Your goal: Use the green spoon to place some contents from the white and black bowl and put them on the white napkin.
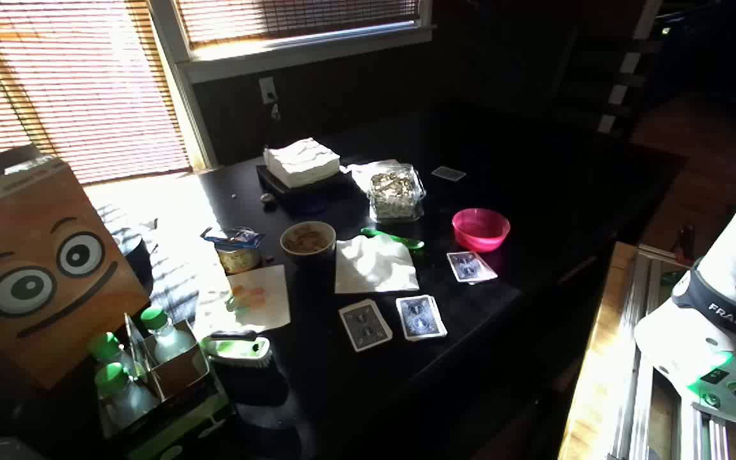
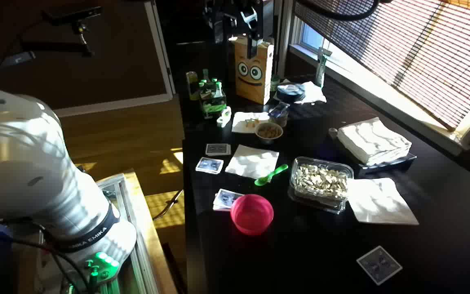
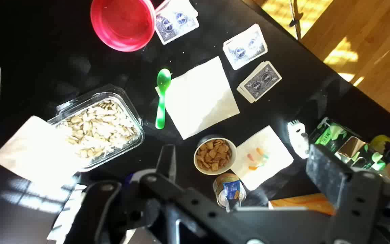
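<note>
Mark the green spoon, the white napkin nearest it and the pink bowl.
Green spoon (image 3: 161,106), wrist view: on the handle.
White napkin (image 3: 200,98), wrist view: middle of the sheet.
Pink bowl (image 2: 252,214), in an exterior view: inside surface.

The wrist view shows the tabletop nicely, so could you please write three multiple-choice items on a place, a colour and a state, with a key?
1. Where does the green spoon lie?
A) Among the seeds
B) Along the edge of a white napkin
C) On the floor

2. What colour is the bowl beside a pile of playing cards?
A) Pink
B) Yellow
C) Blue

3. How does the end effector stand?
A) Shut on the green spoon
B) Shut on the white napkin
C) Open, holding nothing

1 B: the wrist view shows it at that edge.
2 A: it looks pink in all three views.
3 C: its jaws stand apart with nothing gripped.
</note>
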### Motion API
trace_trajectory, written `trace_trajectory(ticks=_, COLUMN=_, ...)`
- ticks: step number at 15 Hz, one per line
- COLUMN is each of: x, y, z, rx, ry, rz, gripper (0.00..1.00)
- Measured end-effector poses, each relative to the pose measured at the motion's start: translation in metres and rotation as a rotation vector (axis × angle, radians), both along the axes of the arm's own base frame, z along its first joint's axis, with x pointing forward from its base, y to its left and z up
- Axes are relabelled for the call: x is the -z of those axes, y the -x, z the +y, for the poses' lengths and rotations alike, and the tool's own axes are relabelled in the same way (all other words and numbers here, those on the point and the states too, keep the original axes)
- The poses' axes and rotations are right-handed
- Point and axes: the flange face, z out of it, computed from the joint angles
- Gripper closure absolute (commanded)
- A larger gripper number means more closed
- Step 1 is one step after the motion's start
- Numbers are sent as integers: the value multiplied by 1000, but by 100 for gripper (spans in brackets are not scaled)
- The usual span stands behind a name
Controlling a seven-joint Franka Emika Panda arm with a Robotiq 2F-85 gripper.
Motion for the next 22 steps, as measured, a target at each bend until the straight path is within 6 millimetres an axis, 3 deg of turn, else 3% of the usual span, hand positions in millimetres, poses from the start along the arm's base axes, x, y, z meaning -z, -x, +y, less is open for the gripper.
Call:
trace_trajectory(ticks=13, x=6, y=-3, z=4, rx=-4, ry=5, rz=6, gripper=0)
trace_trajectory(ticks=16, x=34, y=-16, z=18, rx=-15, ry=30, rz=-22, gripper=0)
trace_trajectory(ticks=22, x=120, y=-36, z=47, rx=-56, ry=72, rz=-125, gripper=0)
